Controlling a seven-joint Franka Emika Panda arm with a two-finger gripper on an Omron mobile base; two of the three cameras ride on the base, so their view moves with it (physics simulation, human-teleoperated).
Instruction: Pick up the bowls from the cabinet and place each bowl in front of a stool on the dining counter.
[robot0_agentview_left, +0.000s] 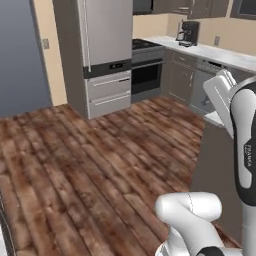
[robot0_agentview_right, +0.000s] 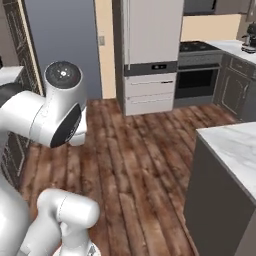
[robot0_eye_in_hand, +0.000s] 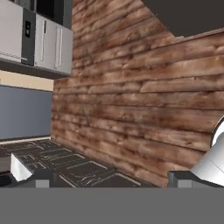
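My claw (robot0_eye_in_hand: 112, 181) is spread wide and empty; I'd drive past the marble tabletop (robot0_agentview_right: 235, 150) and find the cabinet before reaching.

Left base view looks forward and down from behind the arm's left, over the wood floor (robot0_agentview_left: 90, 165) toward the fridge (robot0_agentview_left: 105, 55) and oven (robot0_agentview_left: 146, 75). Right base view shares these, with the dining counter (robot0_agentview_right: 235, 150) near. Hand view, rolled sideways, looks across the floor from a distance.
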